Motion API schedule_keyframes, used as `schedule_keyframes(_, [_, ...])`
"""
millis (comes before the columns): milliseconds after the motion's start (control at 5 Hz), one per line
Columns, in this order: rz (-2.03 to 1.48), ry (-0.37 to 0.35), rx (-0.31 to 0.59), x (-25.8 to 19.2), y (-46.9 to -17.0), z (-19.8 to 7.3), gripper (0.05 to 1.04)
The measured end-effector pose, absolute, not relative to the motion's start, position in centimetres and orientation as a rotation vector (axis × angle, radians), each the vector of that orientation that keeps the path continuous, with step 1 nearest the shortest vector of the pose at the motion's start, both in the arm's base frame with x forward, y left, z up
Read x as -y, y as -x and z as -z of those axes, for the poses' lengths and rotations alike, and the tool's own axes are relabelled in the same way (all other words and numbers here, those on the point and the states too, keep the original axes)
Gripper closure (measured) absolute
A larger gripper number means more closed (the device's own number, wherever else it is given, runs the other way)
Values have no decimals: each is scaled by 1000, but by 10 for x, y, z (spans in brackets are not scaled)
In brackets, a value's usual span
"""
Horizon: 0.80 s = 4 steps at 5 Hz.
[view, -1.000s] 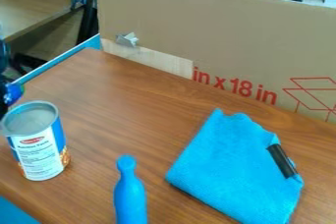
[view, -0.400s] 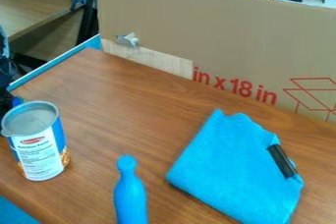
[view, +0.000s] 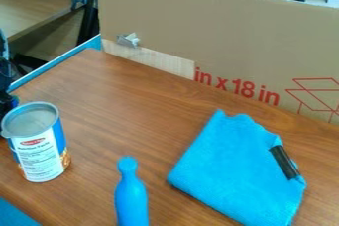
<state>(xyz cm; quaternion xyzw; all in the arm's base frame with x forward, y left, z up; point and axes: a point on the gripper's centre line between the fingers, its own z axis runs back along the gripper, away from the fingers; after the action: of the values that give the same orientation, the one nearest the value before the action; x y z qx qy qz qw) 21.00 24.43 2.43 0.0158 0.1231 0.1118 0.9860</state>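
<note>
While black gripper (view: 7,102) hangs at left edge beside rim of can (view: 41,150), whether spread or pressed together cannot be told; can upright on wooden table (view: 132,106), left side; blue bottle-shaped object (view: 132,200) between can and folded blue cloth (view: 228,170); black cylindrical piece (view: 285,162) on cloth's right part; cardboard panel (view: 218,31) behind.

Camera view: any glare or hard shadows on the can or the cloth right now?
Camera view: soft, fairly even light; no harsh glare on the can; a thin shadow along the lower-left edge of the cloth; the arm is dark and cropped at the left.
</note>
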Motion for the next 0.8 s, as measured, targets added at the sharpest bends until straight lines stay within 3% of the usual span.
schedule_keyframes(200, [-228,19,-273,-236,-207,-26,79])
schedule_keyframes(400, [-257,0,-225,-235,-211,-50,82])
schedule_keyframes(800, [-161,-145,-22,-197,-226,-153,83])
